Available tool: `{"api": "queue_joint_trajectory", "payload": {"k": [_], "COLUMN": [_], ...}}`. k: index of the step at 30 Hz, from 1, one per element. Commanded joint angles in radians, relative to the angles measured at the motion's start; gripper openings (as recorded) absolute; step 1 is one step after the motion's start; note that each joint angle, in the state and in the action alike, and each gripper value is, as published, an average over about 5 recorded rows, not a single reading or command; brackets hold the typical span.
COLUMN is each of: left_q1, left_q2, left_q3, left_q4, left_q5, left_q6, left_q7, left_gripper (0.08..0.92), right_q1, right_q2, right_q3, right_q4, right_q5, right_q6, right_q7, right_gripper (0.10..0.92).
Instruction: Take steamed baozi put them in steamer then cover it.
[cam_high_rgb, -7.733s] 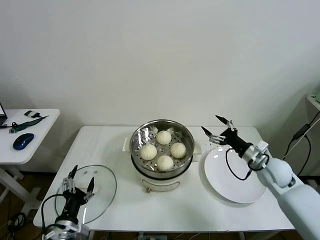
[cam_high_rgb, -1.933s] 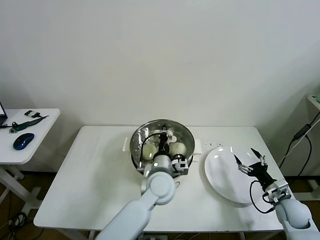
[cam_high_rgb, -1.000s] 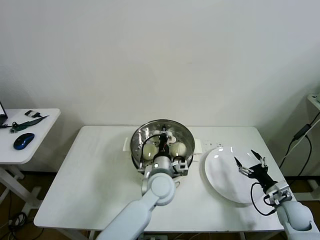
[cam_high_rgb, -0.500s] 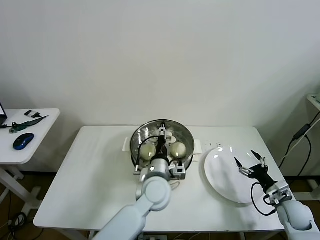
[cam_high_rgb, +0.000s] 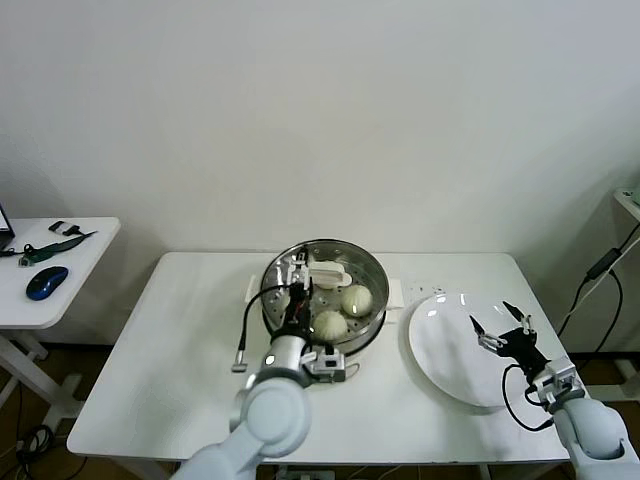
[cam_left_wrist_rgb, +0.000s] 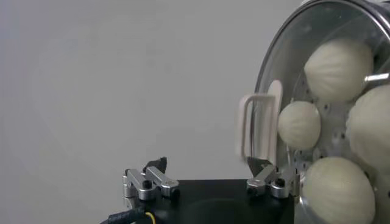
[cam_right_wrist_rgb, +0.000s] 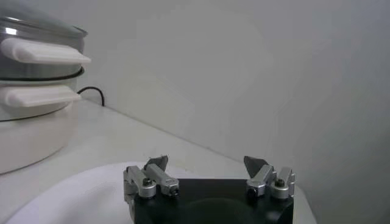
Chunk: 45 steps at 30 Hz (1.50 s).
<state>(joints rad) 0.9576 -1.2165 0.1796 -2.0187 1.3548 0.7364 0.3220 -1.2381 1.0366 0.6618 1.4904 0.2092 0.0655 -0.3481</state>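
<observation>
Lid (cam_high_rgb: 325, 272) sits on steamer (cam_high_rgb: 325, 318) at table's back-centre, buns (cam_high_rgb: 356, 298) inside. Left gripper (cam_left_wrist_rgb: 207, 181) spread wide beside lid handle (cam_left_wrist_rgb: 258, 123), gripping nothing. Right gripper (cam_high_rgb: 503, 323) wide over plate (cam_high_rgb: 450, 350), right edge.

Cream-white steamed baozi (cam_high_rgb: 356, 298); shiny steel steamer (cam_high_rgb: 374, 275); clear glass cover (cam_high_rgb: 325, 270), white handle; white plate (cam_high_rgb: 450, 360); white tabletop (cam_high_rgb: 190, 350).

White table (cam_high_rgb: 190, 350) carries the steamer (cam_high_rgb: 325, 318) near its centre; a white plate (cam_high_rgb: 450, 350) lies flat, just right of the steamer.
</observation>
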Motion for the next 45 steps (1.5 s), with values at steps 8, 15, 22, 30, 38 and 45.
{"api": "queue_joint_trajectory", "payload": {"k": [8, 15, 22, 30, 38, 45], "left_q1": [0.483, 0.588, 0.604, 0.605, 0.606, 0.609], "left_q2": [0.104, 0.002, -0.064, -0.09, -0.106, -0.104], "left_q3": [-0.651, -0.82, -0.878, -0.881, -0.875, -0.872], "left_q4": [-0.161, -0.018, 0.141, 0.164, 0.152, 0.144], "left_q5": [-0.842, -1.324, -1.584, -1.604, -1.605, -1.583], "left_q6": [-0.461, -0.772, -0.871, -0.895, -0.881, -0.877], "left_q7": [-0.494, -0.529, -0.446, -0.41, -0.386, -0.372], "left_gripper": [0.823, 0.823, 0.823, 0.823, 0.823, 0.823], "right_q1": [-0.03, -0.052, -0.084, -0.127, -0.151, -0.158], "right_q2": [0.02, 0.039, 0.061, 0.085, 0.107, 0.113], "right_q3": [0.018, 0.025, 0.044, 0.075, 0.09, 0.095], "right_q4": [0.072, 0.099, 0.123, 0.158, 0.163, 0.168], "right_q5": [0.015, 0.018, 0.023, 0.079, 0.071, 0.071], "right_q6": [-0.038, -0.032, -0.016, -0.039, -0.023, -0.02], "right_q7": [0.009, 0.01, 0.008, 0.015, 0.018, 0.014], "right_gripper": [0.823, 0.823, 0.823, 0.823, 0.823, 0.823]}}
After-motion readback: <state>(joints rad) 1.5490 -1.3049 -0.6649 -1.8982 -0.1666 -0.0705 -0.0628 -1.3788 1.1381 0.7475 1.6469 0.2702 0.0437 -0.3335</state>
